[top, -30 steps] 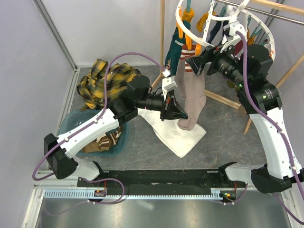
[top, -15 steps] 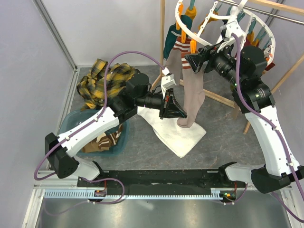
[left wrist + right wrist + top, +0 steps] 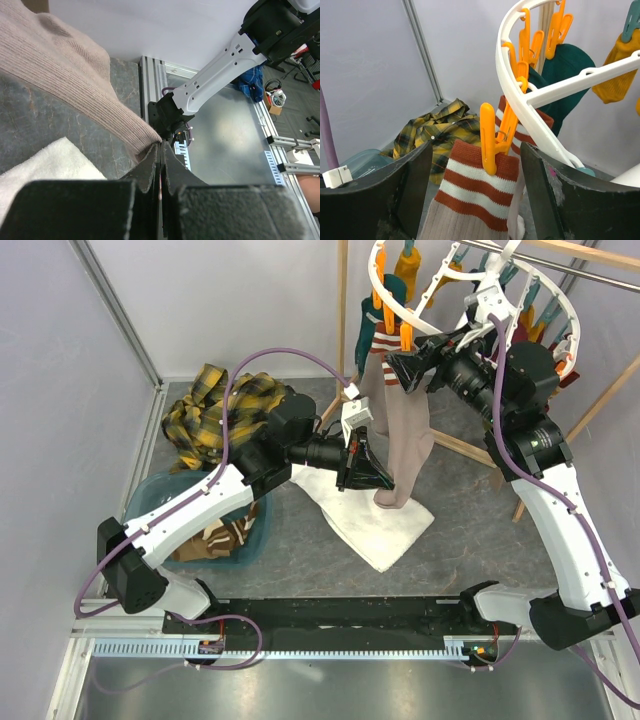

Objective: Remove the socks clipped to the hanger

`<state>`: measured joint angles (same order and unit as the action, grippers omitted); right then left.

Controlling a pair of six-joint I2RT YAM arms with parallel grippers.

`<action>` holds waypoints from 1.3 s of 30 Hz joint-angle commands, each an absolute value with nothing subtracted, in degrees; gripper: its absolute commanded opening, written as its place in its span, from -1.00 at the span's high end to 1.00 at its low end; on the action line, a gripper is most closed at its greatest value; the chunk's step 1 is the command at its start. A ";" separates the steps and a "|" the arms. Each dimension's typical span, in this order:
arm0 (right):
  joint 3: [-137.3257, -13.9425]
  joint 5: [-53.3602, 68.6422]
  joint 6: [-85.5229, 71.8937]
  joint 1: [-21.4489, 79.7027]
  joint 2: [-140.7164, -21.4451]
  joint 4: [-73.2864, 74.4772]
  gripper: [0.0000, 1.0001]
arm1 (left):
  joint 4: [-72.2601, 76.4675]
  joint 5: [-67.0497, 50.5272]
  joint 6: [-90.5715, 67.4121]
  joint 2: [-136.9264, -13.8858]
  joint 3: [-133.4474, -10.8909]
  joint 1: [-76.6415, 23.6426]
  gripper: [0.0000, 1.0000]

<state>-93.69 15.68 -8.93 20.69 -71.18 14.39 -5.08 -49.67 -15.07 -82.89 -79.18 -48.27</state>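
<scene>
Two hands were working one sock. Nearest, the left hand (image 3: 385, 478) sat well above the counter (image 3: 480, 540), over the white towel (image 3: 365, 520). Its wrist view showed the fingers pressed together on the toe of the long tan sock (image 3: 65, 75), with ribbed fabric running up and away from the pinch. The sock hung almost straight from there up to the hanger (image 3: 385, 290), so little slack looked left to take.

Higher and farther back, the right hand (image 3: 475, 150) was spread wide. One finger stood on each side of the striped cuff (image 3: 475, 185) and of the orange clip (image 3: 489, 137) biting it, and neither finger appeared to touch the clip. The clip dangled from the white ring, tilted slightly.

The step in hand looked to be freeing this cuff. To do it well, the right fingers would probably need to rise and close on the clip's upper wings, not on the fabric, so that the clip's bite opens. The left hand should hold a gentle downward tension. Too hard a pull would likely swing the hanger and carry the clip out from between the fingers.

Beyond, a dark teal sock (image 3: 570, 65) and a mustard sock (image 3: 615, 60) hung clipped to the far side of the ring, and the plaid shirt (image 3: 435, 135) lay on the counter behind.
</scene>
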 commanded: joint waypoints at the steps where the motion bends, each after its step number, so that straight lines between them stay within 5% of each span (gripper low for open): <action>1: -94.31 16.17 -9.58 20.57 -70.58 9.84 -0.57 | -4.57 -51.68 -16.70 -82.18 -81.30 -48.16 0.96; 32: -98.61 9.77 -10.64 22.58 -74.35 12.47 -0.33 | -4.39 -52.21 -16.70 -83.58 -82.71 -48.16 0.96; 39: -100.72 0.45 -10.81 25.58 -74.44 17.57 -0.45 | -4.22 -54.83 -15.30 -83.41 -82.88 -48.08 0.97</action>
